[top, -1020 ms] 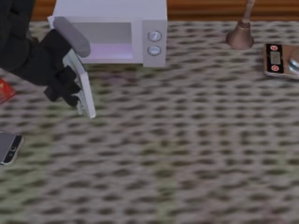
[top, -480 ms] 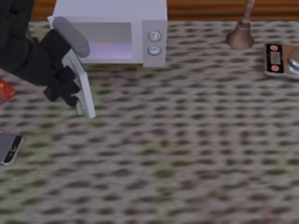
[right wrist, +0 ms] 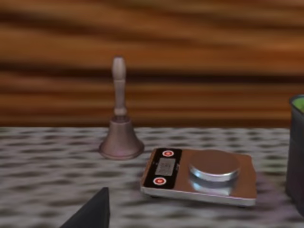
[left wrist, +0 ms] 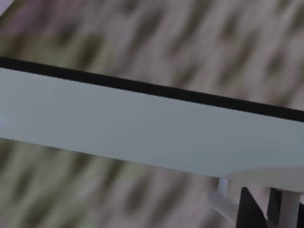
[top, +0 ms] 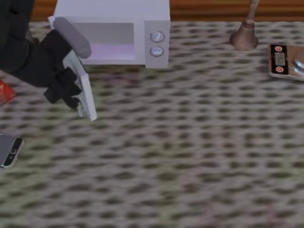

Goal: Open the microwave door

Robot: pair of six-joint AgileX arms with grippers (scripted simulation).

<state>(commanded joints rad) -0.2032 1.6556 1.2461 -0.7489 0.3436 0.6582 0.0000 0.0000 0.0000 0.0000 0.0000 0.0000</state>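
Top view: microwave (top: 114,28) sits far left on the counter (top: 190,152), cavity showing. Door (top: 83,90) swung out toward the near side, roughly square to the front. Left tool (top: 71,97) at the door's free edge by the handle; pinching or not, can't tell. Right arm not in shot.

Left wrist: door (left wrist: 142,128) edge fills the frame, close up.

Right wrist: bell (right wrist: 120,137) & scale (right wrist: 199,175), dark container at the right edge, gripper tip at the bottom.

Step looks like late swing; next, prob. a bit more arc leftward, then let go.
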